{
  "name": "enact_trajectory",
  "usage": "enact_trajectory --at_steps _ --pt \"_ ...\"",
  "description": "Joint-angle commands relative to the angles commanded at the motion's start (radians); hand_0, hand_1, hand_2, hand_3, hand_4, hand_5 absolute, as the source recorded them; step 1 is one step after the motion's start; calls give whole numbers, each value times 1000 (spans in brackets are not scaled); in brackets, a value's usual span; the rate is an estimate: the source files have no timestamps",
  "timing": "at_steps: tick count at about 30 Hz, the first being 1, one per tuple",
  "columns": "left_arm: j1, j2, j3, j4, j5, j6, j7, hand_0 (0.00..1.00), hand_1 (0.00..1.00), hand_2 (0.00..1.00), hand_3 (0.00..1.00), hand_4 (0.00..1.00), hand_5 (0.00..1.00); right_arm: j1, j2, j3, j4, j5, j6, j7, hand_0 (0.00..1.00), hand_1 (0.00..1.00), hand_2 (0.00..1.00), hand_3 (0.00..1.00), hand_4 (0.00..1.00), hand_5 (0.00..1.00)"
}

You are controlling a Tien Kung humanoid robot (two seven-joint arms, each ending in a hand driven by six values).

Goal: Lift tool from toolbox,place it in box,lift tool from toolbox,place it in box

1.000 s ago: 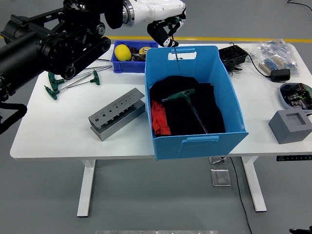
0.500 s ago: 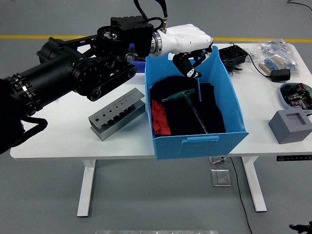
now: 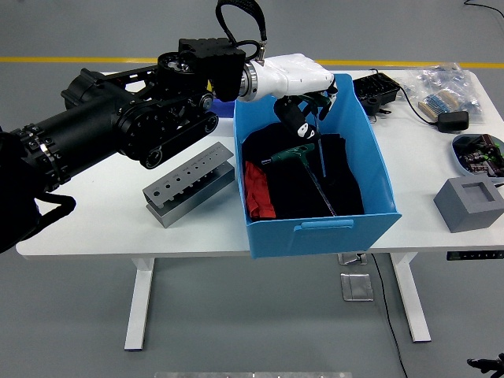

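Left hand [image 3: 298, 98] reaches in over the far rim of the blue box [image 3: 315, 228], fingers curled around a thin T-handle tool [image 3: 320, 153] hanging shaft-down inside it. A second T-handle tool [image 3: 303, 165] lies on black cloth [image 3: 346, 177] in the box, beside red cloth [image 3: 256, 193]. A grey drilled block [image 3: 189, 183] rests on the white table [image 3: 94, 205], left of the box.

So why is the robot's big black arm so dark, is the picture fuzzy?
Head view: sharp, evenly lit. The left arm is matte black, so detail sinks; the white left hand over the blue box looks bright; soft shadows only.
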Motion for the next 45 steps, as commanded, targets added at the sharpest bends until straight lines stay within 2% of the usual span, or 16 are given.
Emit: enact_trajectory --at_steps 1,6,7,12,13,18,19,21,24,25,28,35,36,37,41,45 --pt "0 0 -2 2 0 -4 3 303 370 526 618 837 397 0 0 -1 0 1 0 0 616 588 644 530 779 586" --pt "3 0 -7 12 6 -15 12 303 370 526 618 837 397 1 0 -3 0 5 -1 0 616 588 644 530 779 586" --pt "3 0 -8 13 6 -15 13 337 469 670 633 845 419 1 0 -3 0 4 -1 0 616 588 644 530 780 587" --pt "13 1 -41 11 16 -11 11 337 469 670 633 845 419 0 0 -2 0 4 -1 0 616 588 644 530 780 587" --pt "17 2 -53 12 18 -9 11 390 538 743 663 857 446 0 1 -2 0 5 -2 1 617 589 644 530 781 587" --pt "51 23 -172 7 39 -2 7 390 538 743 663 857 446 -5 3 -5 -1 17 -6 1 617 589 644 530 781 587" --pt "61 29 -200 2 42 0 6 492 615 792 687 867 477 -6 3 -7 -1 20 -7 2 617 589 644 530 781 587" --pt "92 51 -273 -12 38 4 6 492 615 792 687 867 477 -8 3 -12 -2 30 -10 3 617 589 644 530 781 587" --pt "151 96 -400 -48 -8 17 13 492 615 792 687 867 477 -12 5 -19 -3 45 -14 6 617 589 644 530 781 587" --pt "173 112 -446 -65 -30 21 19 591 661 800 692 873 519 -13 6 -19 -3 48 -15 6 620 589 643 530 781 587" --pt "241 160 -569 -131 -131 46 36 591 661 800 692 873 519 -20 10 -24 -5 62 -20 8 620 589 643 530 781 587" --pt "394 239 -828 -280 -344 30 80 622 670 772 688 880 529 -33 9 -110 -3 187 -47 27 621 589 643 530 780 588" --pt "419 246 -856 -301 -378 30 85 622 670 772 688 880 529 -33 8 -129 -3 216 -51 31 621 589 643 530 780 588" --pt "452 259 -884 -329 -422 30 95 689 715 790 709 894 585 -35 7 -155 -4 251 -58 39 622 589 649 530 780 588" --pt "587 292 -979 -429 -576 44 116 689 715 790 709 894 585 -48 6 -246 -10 377 -80 74 622 589 649 530 780 588" --pt "716 311 -1056 -492 -594 57 126 726 746 799 717 906 615 -63 5 -341 -15 509 -102 110 623 601 666 530 780 588"
